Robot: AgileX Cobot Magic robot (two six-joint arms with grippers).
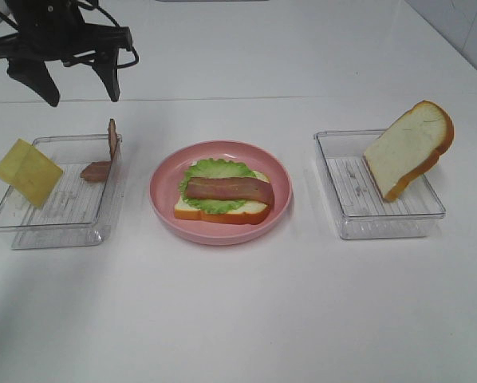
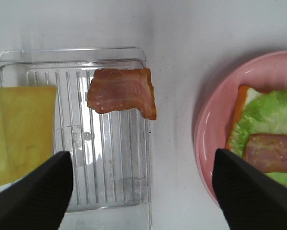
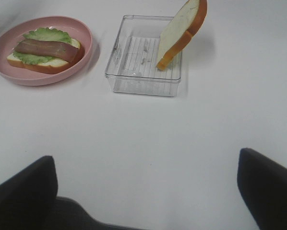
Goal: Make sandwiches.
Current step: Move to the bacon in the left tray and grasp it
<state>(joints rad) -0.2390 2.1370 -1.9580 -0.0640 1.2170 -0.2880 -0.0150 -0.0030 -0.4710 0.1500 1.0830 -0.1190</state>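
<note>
On the pink plate (image 1: pixel 163 203) lies the sandwich (image 1: pixel 222 199): one bread slice, green lettuce (image 1: pixel 214 170) and a bacon strip (image 1: pixel 226 189) on top. It also shows in the right wrist view as the sandwich (image 3: pixel 45 52). A yellow cheese square (image 1: pixel 27 171) and a bacon piece (image 1: pixel 107 155) lean in the left clear tray (image 1: pixel 55 227). A bread slice (image 1: pixel 410 148) leans in the right clear tray (image 1: pixel 382 219). My left gripper (image 1: pixel 79 88) hangs open and empty above and behind the left tray. My right gripper (image 3: pixel 148 191) is open and empty, well short of the bread slice (image 3: pixel 182 33).
The left wrist view looks straight down on the bacon piece (image 2: pixel 122 91), the cheese (image 2: pixel 18 134), the left tray's rim (image 2: pixel 71 50) and the plate's edge (image 2: pixel 206 143). White tabletop surrounds plate and trays. A tiled wall corner (image 1: pixel 470 32) stands at the far right.
</note>
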